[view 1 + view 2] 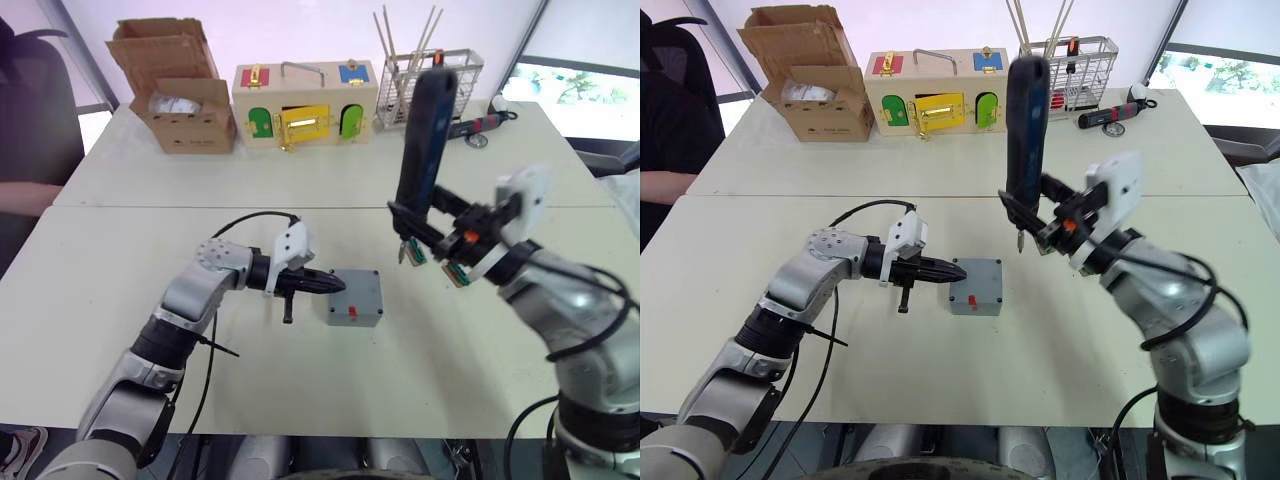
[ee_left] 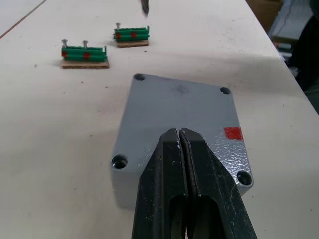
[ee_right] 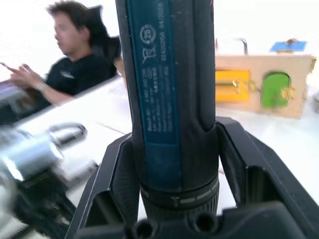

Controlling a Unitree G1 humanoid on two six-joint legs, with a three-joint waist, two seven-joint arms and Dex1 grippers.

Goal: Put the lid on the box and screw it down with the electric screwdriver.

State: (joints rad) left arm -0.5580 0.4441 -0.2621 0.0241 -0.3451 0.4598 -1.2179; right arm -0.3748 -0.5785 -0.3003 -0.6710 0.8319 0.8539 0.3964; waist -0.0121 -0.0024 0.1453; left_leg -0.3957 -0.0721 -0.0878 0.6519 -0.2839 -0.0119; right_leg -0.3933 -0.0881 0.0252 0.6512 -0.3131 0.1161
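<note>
The grey box (image 1: 362, 316) stands mid-table with the lid (image 2: 179, 104) lying flat on top, its corner screw holes open and a red mark at the near edge. From the left, my left gripper (image 1: 338, 285) reaches in shut and empty, its tips (image 2: 180, 133) at the lid's left edge. To the right of the box and above the table, my right gripper (image 1: 420, 218) is shut on the electric screwdriver (image 1: 425, 140). The tool stands upright with its thin bit pointing down. Both black fingers (image 3: 112, 174) clamp its body.
Two green screw holders (image 2: 83, 54) (image 2: 132, 35) with upright screws lie right of the box, under the screwdriver. At the back stand a cardboard box (image 1: 185, 95), a wooden box with coloured doors (image 1: 305, 105), a wire rack (image 1: 430, 80) and a black-and-red hand tool (image 1: 482, 124). A person (image 3: 75, 59) sits at the left.
</note>
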